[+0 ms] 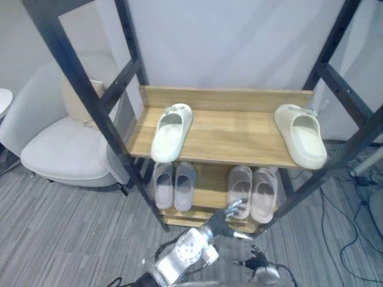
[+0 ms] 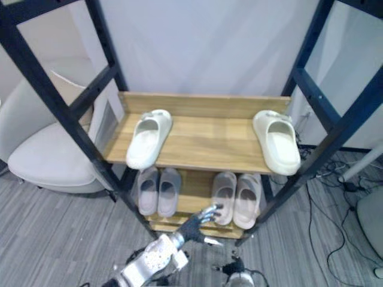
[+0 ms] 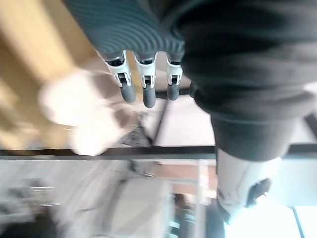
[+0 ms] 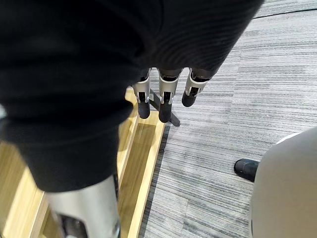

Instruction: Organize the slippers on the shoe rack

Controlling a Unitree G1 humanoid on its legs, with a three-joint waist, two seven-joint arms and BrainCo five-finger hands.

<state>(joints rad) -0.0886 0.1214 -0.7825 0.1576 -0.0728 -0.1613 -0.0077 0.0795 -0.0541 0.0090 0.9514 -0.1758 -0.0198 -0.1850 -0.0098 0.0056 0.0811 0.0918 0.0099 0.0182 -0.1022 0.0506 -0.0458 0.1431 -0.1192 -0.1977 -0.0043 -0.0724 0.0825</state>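
The two eye views look steeply down from the head and face the shoe rack (image 1: 221, 98) head-on, its upper shelf at centre and its lower shelf toward 6 o'clock. Both share the rack, the chair (image 1: 66, 149) at 9 o'clock and the left hand (image 1: 226, 216) at 6 o'clock. The left wrist view looks along that hand from very close, with blurred wood at 10 o'clock. The right wrist view looks past the right hand (image 4: 166, 96) down at the floor (image 4: 213, 148), with the rack's edge at 7 o'clock.
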